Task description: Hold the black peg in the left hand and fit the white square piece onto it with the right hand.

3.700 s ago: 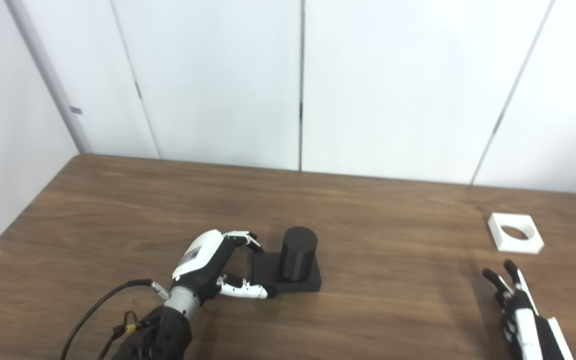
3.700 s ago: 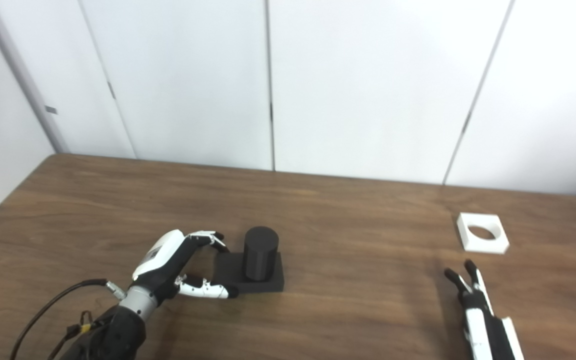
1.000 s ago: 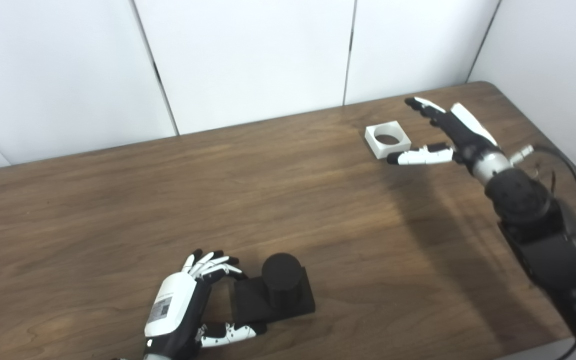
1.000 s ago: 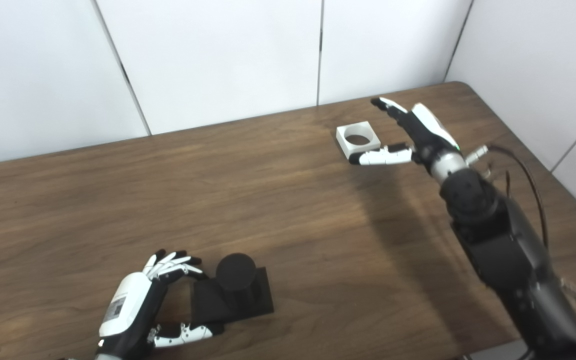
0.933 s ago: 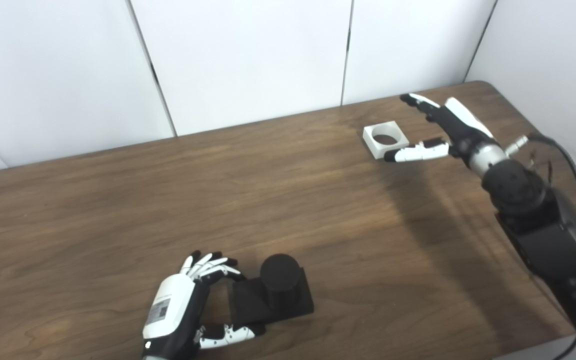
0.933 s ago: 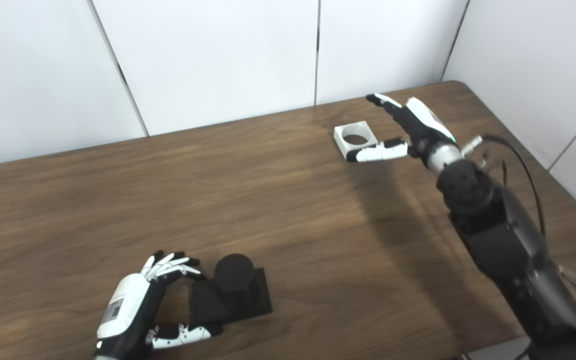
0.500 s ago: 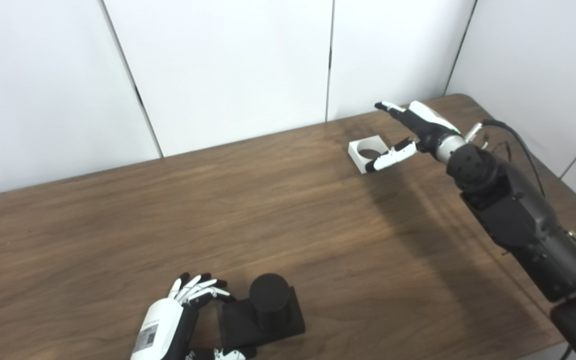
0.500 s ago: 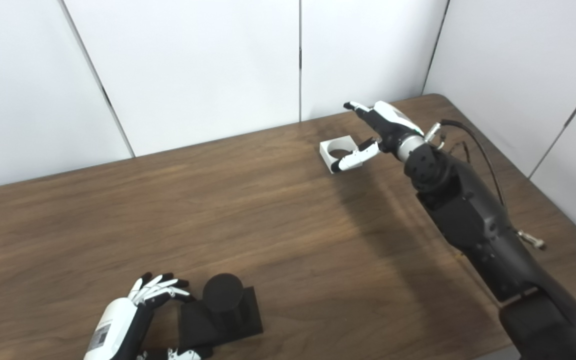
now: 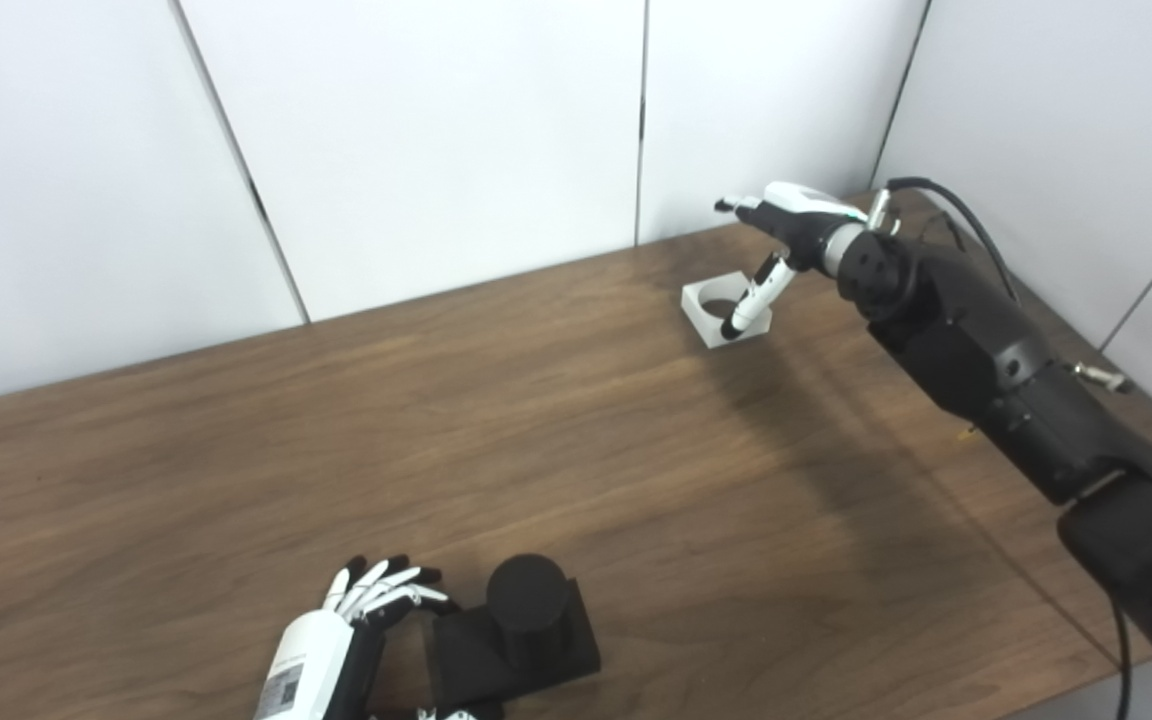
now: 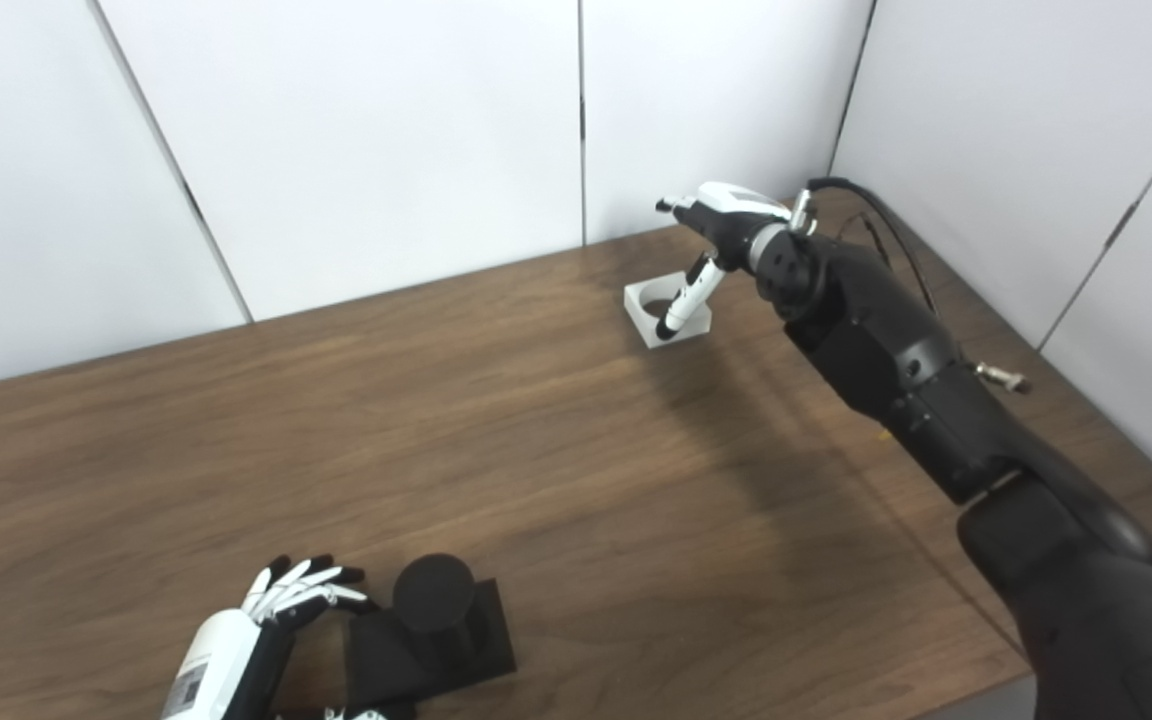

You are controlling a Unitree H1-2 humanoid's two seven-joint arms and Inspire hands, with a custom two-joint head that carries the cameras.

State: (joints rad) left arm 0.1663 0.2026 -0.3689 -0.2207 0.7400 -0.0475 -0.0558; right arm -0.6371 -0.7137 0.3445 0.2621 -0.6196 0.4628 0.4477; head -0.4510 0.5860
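The black peg [image 9: 526,600] stands upright on its square black base [image 9: 561,650] near the table's front edge. My left hand [image 9: 321,650] sits at the base's left end, fingers [image 9: 381,585] at the back corner and thumb at the front, partly cut off by the frame. The white square piece [image 9: 698,318] with a round hole lies flat near the table's back edge, just right of centre. My right hand [image 9: 786,225] hovers just above it, open. Its thumb [image 10: 681,298] points down in front of the piece and the fingers reach over the back, holding nothing.
The brown wooden table [image 9: 436,420] ends close to the right of the white piece and meets white wall panels [image 9: 436,150] behind. My right forearm [image 9: 986,360] with its cable crosses the table's right side.
The camera has swung to the right. My right hand has moved over the white piece and its thumb has turned downward. The left hand and peg have moved to the right and towards the front of the table.
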